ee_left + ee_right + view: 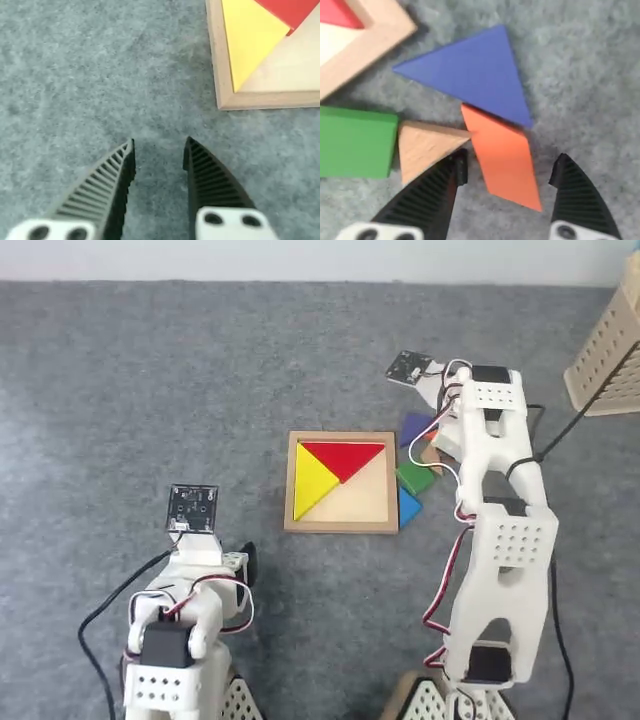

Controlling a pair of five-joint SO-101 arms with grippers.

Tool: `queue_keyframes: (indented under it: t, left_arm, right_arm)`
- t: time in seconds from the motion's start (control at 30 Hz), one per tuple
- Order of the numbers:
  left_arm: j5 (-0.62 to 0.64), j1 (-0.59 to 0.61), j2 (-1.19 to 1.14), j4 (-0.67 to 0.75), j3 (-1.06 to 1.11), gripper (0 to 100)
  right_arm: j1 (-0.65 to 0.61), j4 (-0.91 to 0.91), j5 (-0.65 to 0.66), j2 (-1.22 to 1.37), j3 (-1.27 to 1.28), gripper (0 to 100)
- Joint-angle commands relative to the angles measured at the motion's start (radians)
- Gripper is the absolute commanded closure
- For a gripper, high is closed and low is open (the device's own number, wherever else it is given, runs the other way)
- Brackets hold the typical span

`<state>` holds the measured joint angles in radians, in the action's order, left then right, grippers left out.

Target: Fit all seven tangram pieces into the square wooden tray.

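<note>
We see the square wooden tray (340, 528) near the middle of the grey carpet (150, 390), with two pieces already lying flat inside it: a red triangle (343, 458) along its far side and a yellow triangle (313, 480) along its left side, the two meeting edge to edge. The rest of the tray floor is bare wood. The other pieces lie in a loose cluster on the carpet just beside the tray's right side. A light blue triangle (408, 507) touches the tray rim near its near right corner, a green piece (414, 477) sits just beyond it, and a dark blue triangle (415, 426) lies farther back. In the right wrist view we find an orange slanted piece (502, 155) with one end against an edge of the dark blue triangle, and a small plain wood triangle (422, 145) whose point meets the orange piece while its other side rests against the green piece. The right gripper (511, 162) hovers over this cluster with its jaws spread wide, gripping nothing; the orange piece lies between the two fingers, and one fingertip (457, 167) is at the edge of the wood triangle. The left gripper (160, 145) is likewise released and holds nothing, hanging over bare carpet near the tray's near left corner. A pale perforated wooden object (610, 350) stands at the far right edge of the high view.
</note>
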<state>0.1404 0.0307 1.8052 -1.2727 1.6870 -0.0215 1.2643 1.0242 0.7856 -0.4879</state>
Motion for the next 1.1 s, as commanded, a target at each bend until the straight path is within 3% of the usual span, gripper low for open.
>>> queue_keyframes:
  t: [0.0,0.17,0.43,0.7,1.07]
  left_arm:
    - [0.006,0.006,0.02,0.006,-0.002,85]
    - [0.006,0.006,0.02,0.006,-0.002,85]
    - [0.006,0.006,0.02,0.006,-0.002,85]
    - [0.006,0.006,0.02,0.006,-0.002,85]
    - [0.006,0.006,0.02,0.006,-0.002,85]
  right_arm:
    - [0.004,-0.01,0.011,-0.007,-0.012,76.7]
    - [0.019,0.018,-0.094,-0.008,-0.012,99.7]
    - [0.047,0.105,-0.325,-0.024,-0.012,99.1]
    - [0.05,0.323,-0.509,-0.257,-0.012,99.2]
    - [-0.013,0.509,-0.551,-0.607,0.068,99.2]
